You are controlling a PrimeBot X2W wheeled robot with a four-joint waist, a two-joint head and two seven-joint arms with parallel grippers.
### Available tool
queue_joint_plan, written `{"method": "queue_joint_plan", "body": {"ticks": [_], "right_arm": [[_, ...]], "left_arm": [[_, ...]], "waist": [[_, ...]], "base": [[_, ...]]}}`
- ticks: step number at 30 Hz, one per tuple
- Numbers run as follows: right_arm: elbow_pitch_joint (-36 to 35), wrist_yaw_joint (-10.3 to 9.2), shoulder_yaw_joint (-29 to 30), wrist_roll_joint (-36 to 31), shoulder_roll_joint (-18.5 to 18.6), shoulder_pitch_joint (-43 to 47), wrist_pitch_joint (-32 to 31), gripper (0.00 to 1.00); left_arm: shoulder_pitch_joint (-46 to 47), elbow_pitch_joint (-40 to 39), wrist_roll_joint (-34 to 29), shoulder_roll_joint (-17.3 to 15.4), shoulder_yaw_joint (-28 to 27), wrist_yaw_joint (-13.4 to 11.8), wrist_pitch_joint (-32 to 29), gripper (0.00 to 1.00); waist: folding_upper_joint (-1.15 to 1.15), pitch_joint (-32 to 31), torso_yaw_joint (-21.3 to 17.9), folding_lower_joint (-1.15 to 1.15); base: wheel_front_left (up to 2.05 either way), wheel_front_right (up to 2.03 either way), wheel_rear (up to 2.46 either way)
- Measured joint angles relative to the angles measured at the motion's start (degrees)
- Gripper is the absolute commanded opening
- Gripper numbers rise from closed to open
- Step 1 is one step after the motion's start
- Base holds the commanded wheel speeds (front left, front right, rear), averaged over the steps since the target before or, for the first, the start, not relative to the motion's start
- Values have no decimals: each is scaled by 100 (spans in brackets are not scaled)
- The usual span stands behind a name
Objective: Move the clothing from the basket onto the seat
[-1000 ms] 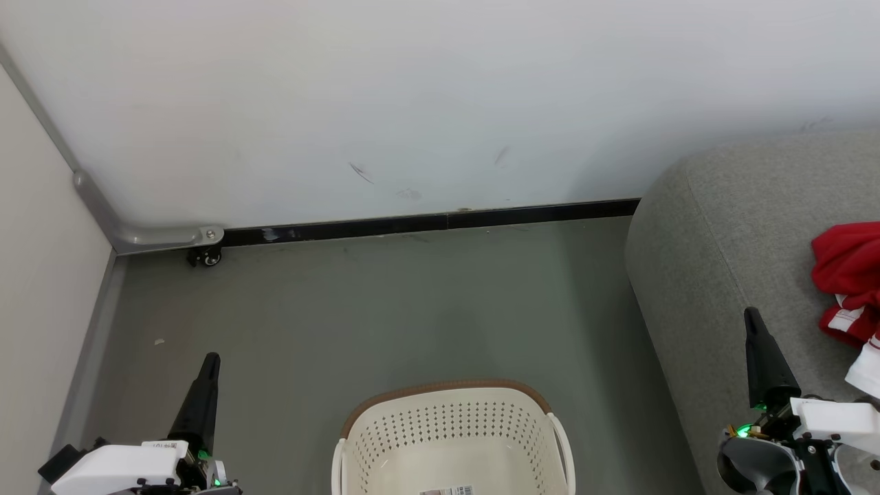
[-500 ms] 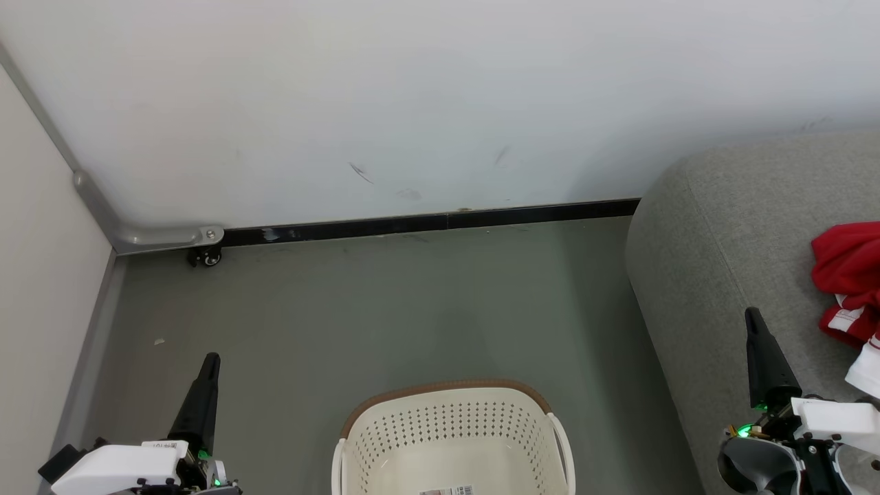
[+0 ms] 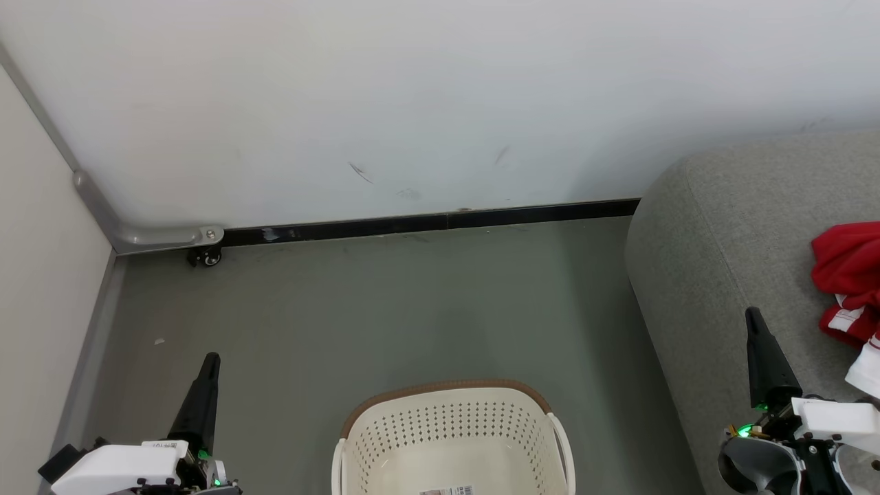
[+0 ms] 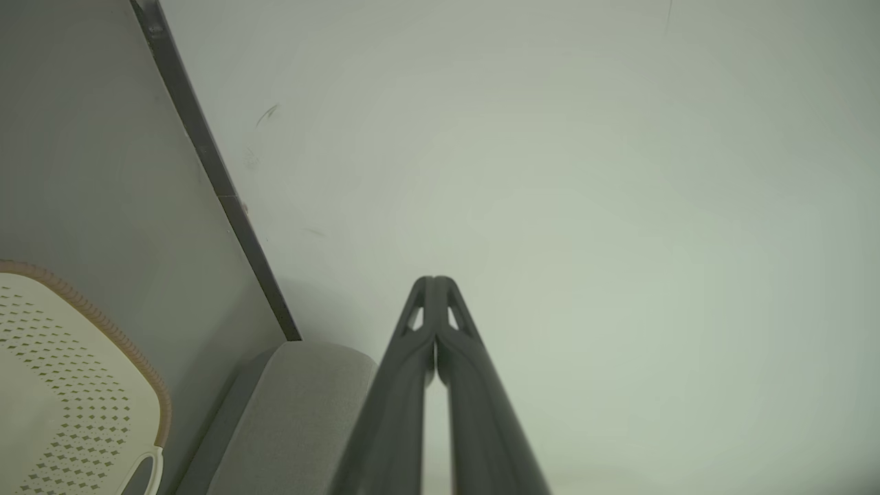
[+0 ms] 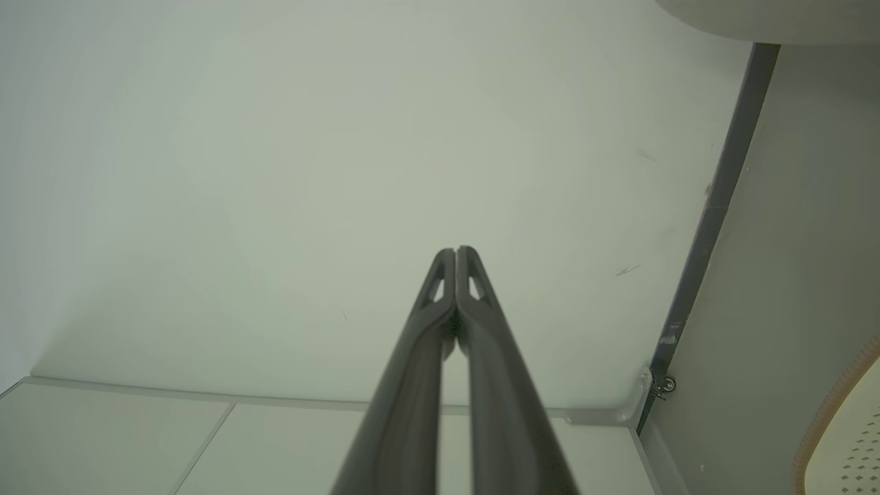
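Nearest me, my left gripper (image 3: 210,359) and my right gripper (image 3: 753,315) each hold their two long dark fingers pressed tight together, pinching nothing, tips aimed away from me toward the wall. Between them, low in the head view, sits the cream-white perforated plastic basket (image 3: 447,386) with its brown rim band. The part of its floor I can see is bare except for a small printed label (image 3: 447,491), and its near end is cut off, so I cannot say whether anything lies there. A little farther and to my right, the bright red clothing (image 3: 844,271) with white stripes and trim lies crumpled on the large light grey woven-fabric seat (image 3: 722,227), just beyond and to the right of my right fingertips and well apart from my left. The heap's long axis runs roughly near to far along the right edge of the view. My right arm is plainly the nearer one to it, with the basket on that arm's left. I judge the transfer not yet done. Beyond the dull grey-green floor (image 3: 412,309) run the black skirting strip (image 3: 426,223) and the plain white wall (image 3: 412,89).
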State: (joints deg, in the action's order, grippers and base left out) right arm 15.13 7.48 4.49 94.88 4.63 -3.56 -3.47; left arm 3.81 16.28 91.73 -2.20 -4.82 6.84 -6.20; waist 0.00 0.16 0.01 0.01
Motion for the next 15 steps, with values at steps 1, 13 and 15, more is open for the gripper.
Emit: {"method": "queue_joint_plan", "body": {"ticks": [1, 13, 15], "right_arm": [[0, -1, 0, 0, 0, 0, 0, 0], [1, -1, 9, 0, -1, 0, -1, 0], [1, 0, 11, 0, -2, -1, -1, 0]], "left_arm": [[0, 0, 0, 0, 0, 0, 0, 0], [0, -2, 0, 0, 0, 0, 0, 0], [1, -2, 0, 0, 0, 0, 0, 0]], "waist": [[0, 0, 0, 0], [0, 0, 0, 0], [0, 0, 0, 0]], "base": [[0, 0, 0], [0, 0, 0], [0, 0, 0]]}}
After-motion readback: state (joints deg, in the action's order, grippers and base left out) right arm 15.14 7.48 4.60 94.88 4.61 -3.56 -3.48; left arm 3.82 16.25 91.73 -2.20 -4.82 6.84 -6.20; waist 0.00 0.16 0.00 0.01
